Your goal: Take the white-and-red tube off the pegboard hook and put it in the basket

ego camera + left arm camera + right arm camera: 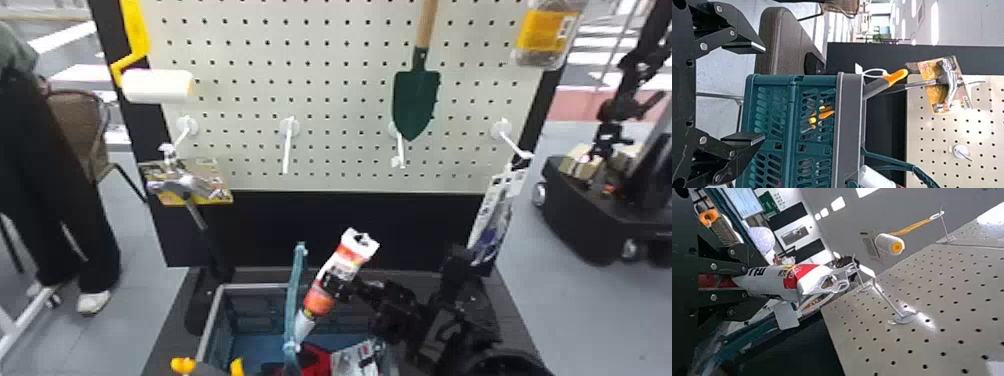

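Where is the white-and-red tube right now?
In the head view, the white-and-red tube is low and near the centre, held tilted in the right gripper over the basket, just right of its raised teal handle.

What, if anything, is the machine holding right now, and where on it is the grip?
The right hand holds the white-and-red tube, gripped around the middle of its body. The left hand is open and empty.

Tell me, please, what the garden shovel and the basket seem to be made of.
On the garden shovel, the handle looks like smooth wood, from its tan colour; the evenly dark green blade is probably painted metal, perhaps plastic. The basket looks like matte moulded plastic, from its teal, regularly slotted walls.
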### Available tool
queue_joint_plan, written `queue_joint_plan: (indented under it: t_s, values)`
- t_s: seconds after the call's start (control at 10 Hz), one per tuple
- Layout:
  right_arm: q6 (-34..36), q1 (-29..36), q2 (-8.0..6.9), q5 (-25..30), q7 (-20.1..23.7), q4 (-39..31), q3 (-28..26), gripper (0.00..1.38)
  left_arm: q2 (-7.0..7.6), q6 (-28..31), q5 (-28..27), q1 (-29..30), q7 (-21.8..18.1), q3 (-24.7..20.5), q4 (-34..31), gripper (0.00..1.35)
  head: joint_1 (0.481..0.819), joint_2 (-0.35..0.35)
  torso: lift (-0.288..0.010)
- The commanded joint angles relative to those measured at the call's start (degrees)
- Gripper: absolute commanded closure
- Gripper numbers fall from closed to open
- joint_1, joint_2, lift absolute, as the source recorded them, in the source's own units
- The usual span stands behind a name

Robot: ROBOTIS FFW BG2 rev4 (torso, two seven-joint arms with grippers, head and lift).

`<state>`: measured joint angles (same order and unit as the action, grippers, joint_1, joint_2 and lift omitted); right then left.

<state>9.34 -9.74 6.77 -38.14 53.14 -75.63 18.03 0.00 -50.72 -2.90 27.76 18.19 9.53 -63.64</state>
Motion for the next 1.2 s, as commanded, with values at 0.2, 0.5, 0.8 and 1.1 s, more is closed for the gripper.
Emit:
queue_joint_plan:
  t_s: [0.2, 0.5, 0.8, 1.1]
  values:
    - [1.9, 0.3, 0.18, -4.6, 0.0, 2.9, 2.4, 1.08, -0.15, 0.0, 0.1, 0.0, 0.0, 0.0, 0.0, 0.48, 0.549, 0.000, -0.100]
    - [2.7, 0.9, 0.27, -6.0, -0.3, 3.4, 2.3, 0.78, -0.15, -0.1, 0.3, 0.1, 0.0, 0.0, 0.0, 0.48, 0.549, 0.000, -0.100]
    - [2.6, 1.3, 0.35, -6.3, -0.8, 3.0, 2.2, 0.08, -0.15, -0.1, 0.4, 0.1, 0.0, 0.0, 0.0, 0.48, 0.549, 0.000, -0.100]
    - [2.3, 1.4, 0.35, -6.2, -0.8, 2.9, 2.2, 0.13, -0.15, -0.2, 0.4, 0.2, 0.0, 0.0, 0.0, 0.48, 0.549, 0.000, -0.100]
